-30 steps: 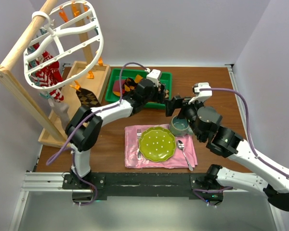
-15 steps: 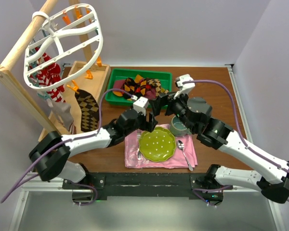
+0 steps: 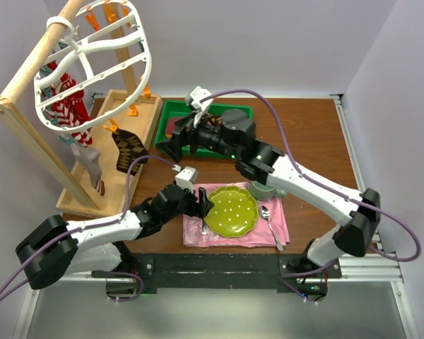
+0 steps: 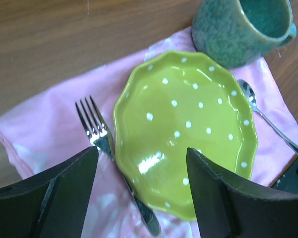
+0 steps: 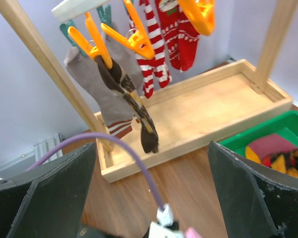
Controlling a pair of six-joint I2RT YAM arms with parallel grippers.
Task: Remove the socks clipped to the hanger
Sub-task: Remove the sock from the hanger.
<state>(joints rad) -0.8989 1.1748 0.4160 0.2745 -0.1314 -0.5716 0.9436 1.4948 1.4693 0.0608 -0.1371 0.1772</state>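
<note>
The white hanger [image 3: 92, 63] hangs from the wooden pole at top left. Clipped under it are red-and-white striped socks [image 3: 67, 109], a grey sock [image 3: 92, 166] and a dark argyle sock [image 3: 129, 152]. In the right wrist view the argyle sock [image 5: 134, 106] hangs from an orange clip [image 5: 97, 42] beside the grey sock [image 5: 97, 94] and the striped socks [image 5: 149, 54]. My right gripper [image 3: 166, 145] is open and empty, facing the rack, short of the argyle sock. My left gripper [image 4: 141, 193] is open and empty, low over the plate and fork.
The wooden rack's tray [image 5: 203, 109] lies under the socks. Beside it a green bin [image 5: 283, 131] holds maroon and argyle socks [image 5: 275, 148]. On a pink napkin [image 4: 49, 134] are a green plate [image 4: 188, 124], fork [image 4: 97, 131], spoon [image 4: 268, 119] and mug [image 4: 238, 29].
My left arm drew back from the green bin to the napkin near the table's front. My right arm swung left across the bin toward the rack. The hanger swayed slightly.
</note>
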